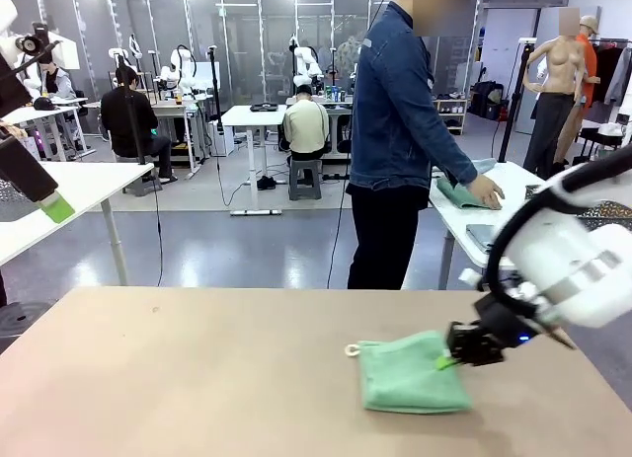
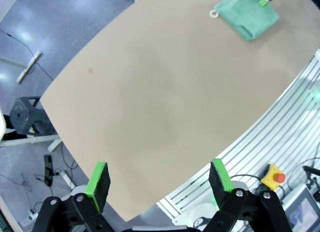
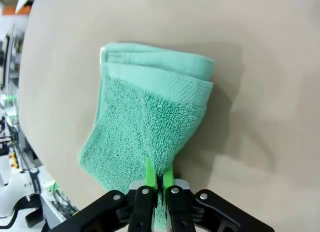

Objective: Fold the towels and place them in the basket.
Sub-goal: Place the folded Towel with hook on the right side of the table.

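Right wrist: gripper [image 3: 159, 168] pinches towel [image 3: 150, 111].

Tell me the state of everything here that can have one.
green towel, folded, lying on the table, one edge pinched.
right gripper, jaws shut on the green towel.
left gripper, jaws open, empty, raised off the table.

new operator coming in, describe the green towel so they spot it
On the big tan table, toward its right side, lies a folded mint green towel. Unlike the teal cloth on the far white table, it has a white corner loop and the right gripper pinches its edge.
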`<move>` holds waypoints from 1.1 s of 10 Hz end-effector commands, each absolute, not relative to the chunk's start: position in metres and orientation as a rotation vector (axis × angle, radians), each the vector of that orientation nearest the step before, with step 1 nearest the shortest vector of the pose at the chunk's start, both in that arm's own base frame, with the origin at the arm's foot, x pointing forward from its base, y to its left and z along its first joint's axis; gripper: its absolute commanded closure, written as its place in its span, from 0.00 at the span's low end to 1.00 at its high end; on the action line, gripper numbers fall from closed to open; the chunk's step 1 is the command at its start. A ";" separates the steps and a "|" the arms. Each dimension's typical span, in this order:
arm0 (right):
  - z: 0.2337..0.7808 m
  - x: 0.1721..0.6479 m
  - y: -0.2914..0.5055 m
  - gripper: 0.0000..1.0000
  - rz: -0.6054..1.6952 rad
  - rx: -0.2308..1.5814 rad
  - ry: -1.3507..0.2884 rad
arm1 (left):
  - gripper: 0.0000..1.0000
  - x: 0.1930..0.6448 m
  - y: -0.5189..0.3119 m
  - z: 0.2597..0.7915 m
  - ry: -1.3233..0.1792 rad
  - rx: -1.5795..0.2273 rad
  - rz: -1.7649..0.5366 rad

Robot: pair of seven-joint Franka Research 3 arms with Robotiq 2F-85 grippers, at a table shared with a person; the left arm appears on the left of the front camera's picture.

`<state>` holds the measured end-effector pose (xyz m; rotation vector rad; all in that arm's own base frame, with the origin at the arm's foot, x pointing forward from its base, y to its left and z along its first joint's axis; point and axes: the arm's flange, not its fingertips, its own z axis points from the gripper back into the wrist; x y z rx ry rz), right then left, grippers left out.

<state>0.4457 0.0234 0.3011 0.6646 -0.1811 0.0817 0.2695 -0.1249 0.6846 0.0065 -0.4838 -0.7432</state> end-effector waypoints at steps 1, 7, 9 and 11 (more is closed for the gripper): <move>0.311 0.445 -0.033 0.94 0.107 0.638 -0.183 | 0.00 0.271 -0.127 0.685 -0.497 0.019 -0.732; 0.323 0.459 -0.118 0.94 0.097 0.436 -0.081 | 0.00 0.271 -0.127 0.685 -0.497 0.019 -0.732; 0.323 0.456 -0.120 0.80 0.057 0.402 -0.065 | 0.00 0.271 -0.127 0.685 -0.497 0.019 -0.732; 0.327 0.454 -0.115 0.42 0.020 0.371 -0.053 | 0.00 0.271 -0.127 0.685 -0.497 0.019 -0.732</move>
